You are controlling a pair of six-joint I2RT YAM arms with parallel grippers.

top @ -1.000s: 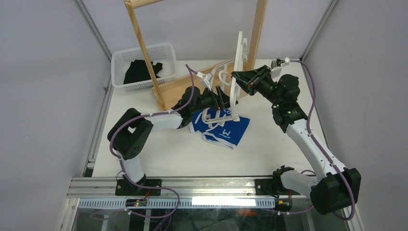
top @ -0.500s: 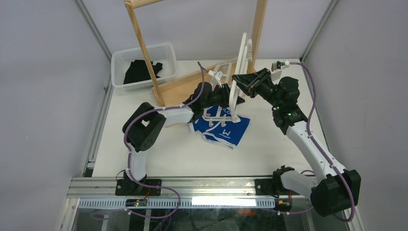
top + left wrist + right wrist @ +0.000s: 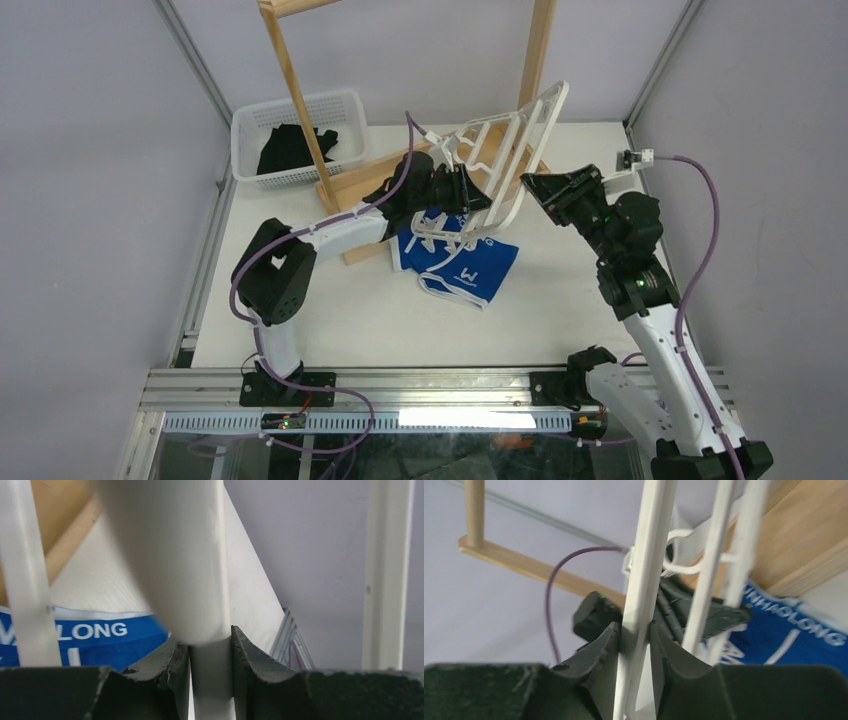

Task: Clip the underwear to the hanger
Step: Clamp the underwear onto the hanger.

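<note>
The white clip hanger (image 3: pixel 545 138) is held tilted in the air between both arms, just above the blue underwear (image 3: pixel 470 268), which lies flat on the white table (image 3: pixel 350 310). The left gripper (image 3: pixel 210 680) has its jaws nearly closed, pinching one hanger bar. The right gripper (image 3: pixel 633 680) is likewise clamped narrowly on the frame's opposite edge.

There are two grippers: left gripper (image 3: pixel 476 194) and right gripper (image 3: pixel 528 184). One hanger (image 3: pixel 170 555), one underwear (image 3: pixel 470 268), one basket (image 3: pixel 350 115), one black garment (image 3: pixel 285 150), one rack (image 3: pixel 539 50).
</note>
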